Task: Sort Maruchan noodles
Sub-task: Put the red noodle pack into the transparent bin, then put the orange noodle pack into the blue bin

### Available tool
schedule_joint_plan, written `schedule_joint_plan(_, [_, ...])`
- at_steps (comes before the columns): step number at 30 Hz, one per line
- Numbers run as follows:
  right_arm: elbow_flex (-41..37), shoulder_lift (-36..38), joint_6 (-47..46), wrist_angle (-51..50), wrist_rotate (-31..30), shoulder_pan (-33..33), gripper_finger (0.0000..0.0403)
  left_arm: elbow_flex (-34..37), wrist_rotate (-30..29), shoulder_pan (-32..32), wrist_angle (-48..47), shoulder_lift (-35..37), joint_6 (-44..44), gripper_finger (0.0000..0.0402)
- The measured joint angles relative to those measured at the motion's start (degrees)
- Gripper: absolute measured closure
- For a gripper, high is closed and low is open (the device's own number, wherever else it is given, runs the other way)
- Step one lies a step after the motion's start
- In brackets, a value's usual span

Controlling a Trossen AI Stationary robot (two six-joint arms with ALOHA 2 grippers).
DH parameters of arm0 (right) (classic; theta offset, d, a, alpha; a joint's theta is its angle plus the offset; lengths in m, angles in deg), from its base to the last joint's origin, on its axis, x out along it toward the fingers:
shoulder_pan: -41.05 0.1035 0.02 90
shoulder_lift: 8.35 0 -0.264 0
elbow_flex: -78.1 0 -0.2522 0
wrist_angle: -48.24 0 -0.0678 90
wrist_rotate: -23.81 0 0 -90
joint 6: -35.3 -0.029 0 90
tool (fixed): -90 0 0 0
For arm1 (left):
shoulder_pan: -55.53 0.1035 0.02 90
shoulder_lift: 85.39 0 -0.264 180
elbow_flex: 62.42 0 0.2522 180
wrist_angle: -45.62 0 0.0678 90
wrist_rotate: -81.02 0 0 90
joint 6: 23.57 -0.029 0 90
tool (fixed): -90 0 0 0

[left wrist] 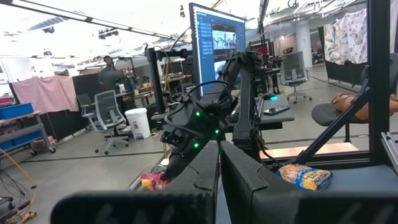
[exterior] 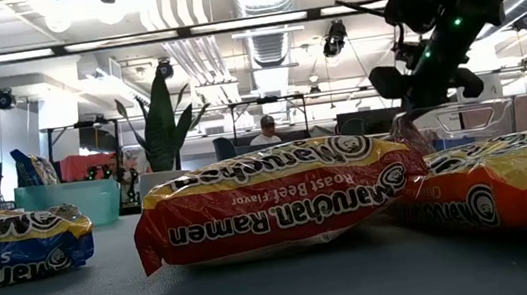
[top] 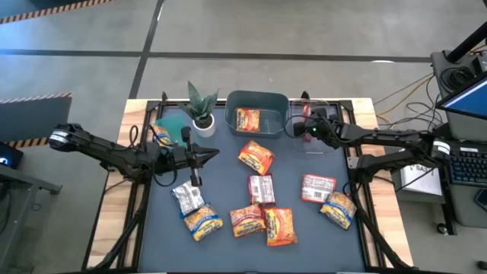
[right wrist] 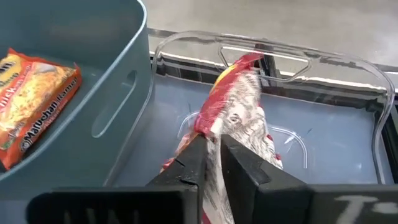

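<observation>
Several Maruchan packets lie flat on the dark mat: an orange one (top: pixel 256 156), a red-and-white one (top: pixel 261 189), a silver one (top: pixel 187 198) and others along the near edge. One orange packet (right wrist: pixel 34 93) lies in the grey-blue bin (top: pixel 257 100). My right gripper (right wrist: pixel 211 163) is over the clear bin (right wrist: pixel 348 143), shut on a red-and-white packet (right wrist: pixel 239 106). My left gripper (top: pixel 211 155) is shut with nothing in it. It hovers near the plant (top: pixel 202 106), left of the mat's middle. My right gripper pinches the red-and-white packet between its two fingers, at the crumpled end nearest the wrist (right wrist: pixel 214 134). The rest of the packet sticks out past the fingertips over the clear bin's floor. Whether any part of it rests on the bin, I cannot tell.
A teal bin (top: pixel 171 125) holding a blue packet stands at the far left corner, beside the potted plant. The grey-blue bin and the clear bin stand side by side along the far edge. In the low view a red roast-beef packet (exterior: pixel 280 201) lies closest.
</observation>
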Motion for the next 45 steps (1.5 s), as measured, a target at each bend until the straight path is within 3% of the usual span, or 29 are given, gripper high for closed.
schedule_joint_plan(13, [0.0, 5.5, -1.7, -4.9, 0.5, 0.0, 0.0297, 0.0, 0.0, 0.0, -0.1, 0.0, 0.3, 0.0402])
schedule_joint_plan(24, [1.0, 10.4, -2.5, -5.6, 12.4, 0.9, 0.0339, 0.0, 0.0, 0.0, -0.2, -1.5, 0.5, 0.0402])
schedule_joint_plan(37, [7.1, 11.5, 2.5, -4.7, 12.2, 16.1, 0.0346, 0.0, 0.0, 0.0, -3.6, -5.6, 6.5, 0.0402])
schedule_joint_plan(45, [7.8, 11.6, 7.3, -3.5, 12.2, 23.5, 0.0346, 0.0, 0.0, 0.0, -7.4, -10.7, 14.5, 0.0402])
